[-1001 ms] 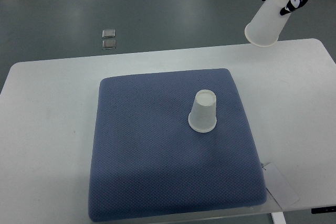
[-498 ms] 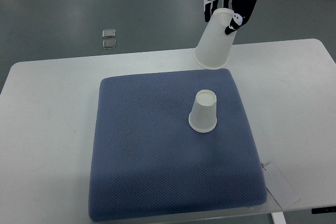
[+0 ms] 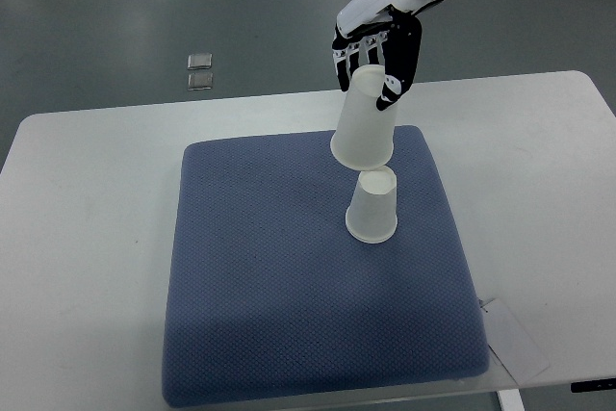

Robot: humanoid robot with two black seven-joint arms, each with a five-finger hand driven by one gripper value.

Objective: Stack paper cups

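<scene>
Top view: right hand (image 3: 377, 53) at upper centre-right of the frame, arm reaching in from the top right corner, fingers wrapped round a held paper cup (image 3: 365, 120), mouth down and tilted. Held cup's rim just above and slightly left of a 2nd paper cup (image 3: 372, 204), standing upside down right of centre on a blue mat (image 3: 250, 286); contact between the 2 not clear. Mat lying on a white table (image 3: 87, 238). On the grey floor at upper left, 2 small square plates (image 3: 200, 70). Left hand out of frame.
</scene>
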